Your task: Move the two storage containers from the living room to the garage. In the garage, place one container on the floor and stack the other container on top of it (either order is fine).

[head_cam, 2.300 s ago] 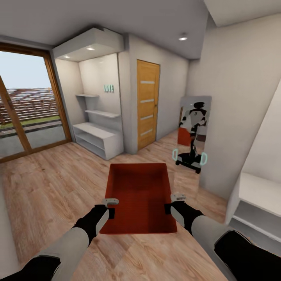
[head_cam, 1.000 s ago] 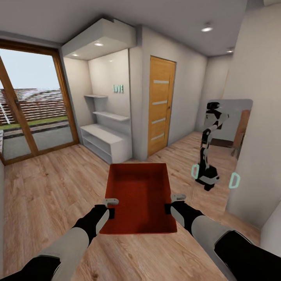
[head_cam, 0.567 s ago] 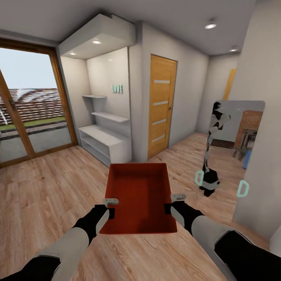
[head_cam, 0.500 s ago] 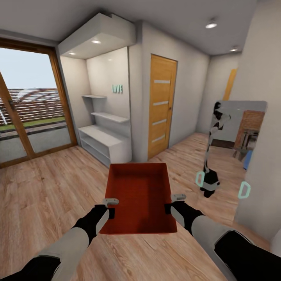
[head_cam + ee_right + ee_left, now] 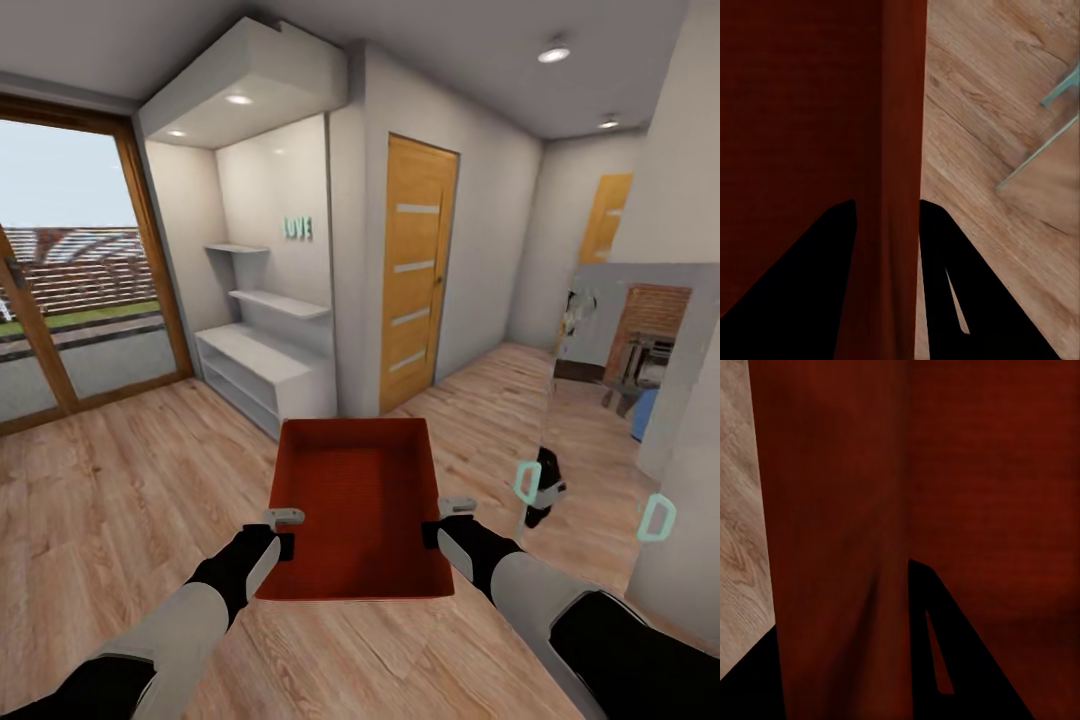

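Head view. Step in hand, as you stand: carrying one storage container [image 5: 352, 505] toward the garage, with light wood-plank flooring [image 5: 110, 480] under you. You hold the container level in front of the trunk, clear of the floor, between both arms. Left gripper [image 5: 283, 531] sits on its left long wall near the near corner; right gripper [image 5: 446, 522] on the right wall opposite. Container: plain red-orange, lidless, thin straight walls, empty inside, no marks. Ahead: a wood-panelled door [image 5: 415, 270], a white shelf alcove [image 5: 265, 330], a glazed door [image 5: 70, 280] to the left, a wall mirror [image 5: 615, 380] to the right. Your next move, by judgement: drive on and steer for the passage ahead, keeping both grips even so the box does not tilt.

Left wrist view. The red wall [image 5: 840, 547] runs between the dark fingers [image 5: 945, 660]; the jaws pinch it.

Right wrist view. Fingers [image 5: 945, 300] straddle the red wall [image 5: 900, 150], one each side, clamped on it; plank floor lies beyond.
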Robot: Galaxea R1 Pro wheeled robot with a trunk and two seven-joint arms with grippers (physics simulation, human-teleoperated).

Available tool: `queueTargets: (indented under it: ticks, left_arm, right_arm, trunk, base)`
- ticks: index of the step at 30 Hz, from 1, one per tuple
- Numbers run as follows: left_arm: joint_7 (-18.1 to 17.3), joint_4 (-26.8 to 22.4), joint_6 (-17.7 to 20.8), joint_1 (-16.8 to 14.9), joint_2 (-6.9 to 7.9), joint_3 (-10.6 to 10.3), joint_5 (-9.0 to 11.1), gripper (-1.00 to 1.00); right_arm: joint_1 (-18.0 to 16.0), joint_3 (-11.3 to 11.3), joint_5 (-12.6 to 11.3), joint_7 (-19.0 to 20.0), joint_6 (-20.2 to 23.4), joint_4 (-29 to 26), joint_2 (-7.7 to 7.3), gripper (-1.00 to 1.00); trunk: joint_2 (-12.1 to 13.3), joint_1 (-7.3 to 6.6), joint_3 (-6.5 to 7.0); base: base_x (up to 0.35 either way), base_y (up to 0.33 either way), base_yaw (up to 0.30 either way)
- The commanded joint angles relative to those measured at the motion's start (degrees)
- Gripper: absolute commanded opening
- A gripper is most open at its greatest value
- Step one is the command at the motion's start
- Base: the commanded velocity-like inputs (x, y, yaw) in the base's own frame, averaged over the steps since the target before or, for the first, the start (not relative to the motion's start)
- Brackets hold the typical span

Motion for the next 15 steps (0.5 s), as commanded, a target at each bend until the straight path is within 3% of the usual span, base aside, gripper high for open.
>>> queueTargets:
  ticks: [1,15]
  left_arm:
    - [0.6,0.0,0.1,0.0,1.04,-1.9,1.8,-1.0]
    - [0.6,0.0,0.1,0.0,1.04,-1.9,1.8,-1.0]
  right_arm:
    - [-0.1,0.2,-1.9,-0.1,0.2,-0.2,-0.04,-1.0]
    - [-0.1,0.2,-1.9,-0.1,0.2,-0.2,-0.04,-1.0]
  trunk:
    - [-0.1,0.07,-0.13]
    - [-0.1,0.07,-0.13]
  base:
    - [0.322,0.0,0.0]
    - [0.322,0.0,0.0]
